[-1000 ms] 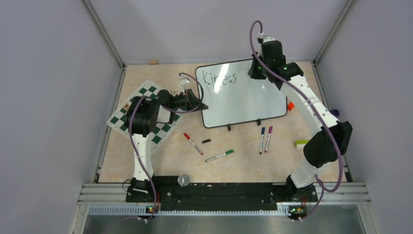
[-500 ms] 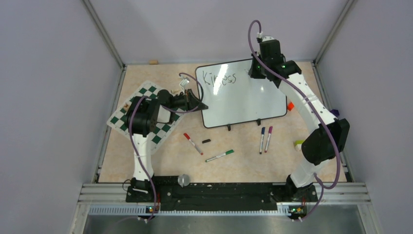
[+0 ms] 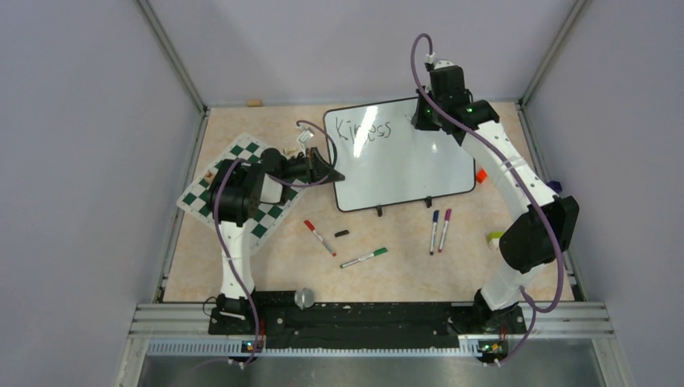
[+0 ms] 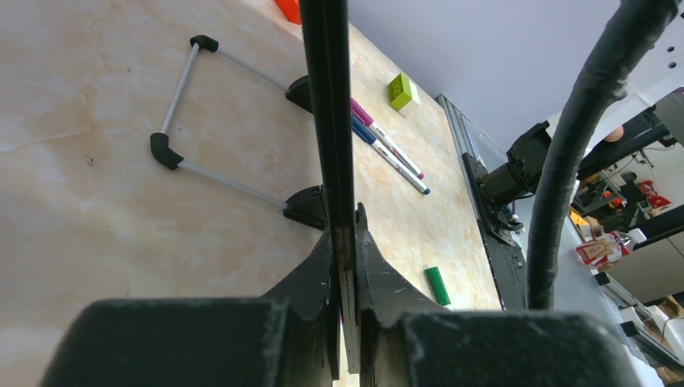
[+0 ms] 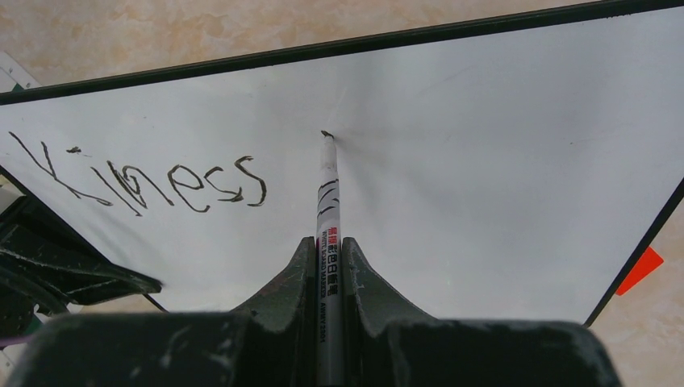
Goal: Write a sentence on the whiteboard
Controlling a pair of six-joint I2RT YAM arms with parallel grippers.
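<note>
- The board [image 3: 399, 153] stands tilted on its feet at the 12 o'clock side of the bench [image 3: 274, 266].
- The sentence [image 5: 153, 184] is only started. One word, reading roughly "Kiness", sits in the board's 10 o'clock corner as the top view shows it. The rest of the surface is blank.
- A small dark mark sits at the tip of the marker [image 5: 327, 201], at 3 o'clock of that word. The tip touches the surface there.
- Right tool [image 5: 327, 246]: fingers closed tight on the marker barrel, nib pointing away from the wrist toward the board.
- Left tool [image 4: 343, 230]: fingers clamped on the board's thin black edge near its 8 o'clock corner, bracing it.
- Judgement: roughly a third complete. The first word is down and a second appears to be starting. The remaining words and any closing stop are left.
- Loose pens [image 3: 440, 230] and a cap [image 3: 342, 233] lie on the bench at 6 o'clock of the board.
- A chess mat [image 3: 242, 189] lies at 9 o'clock.
</note>
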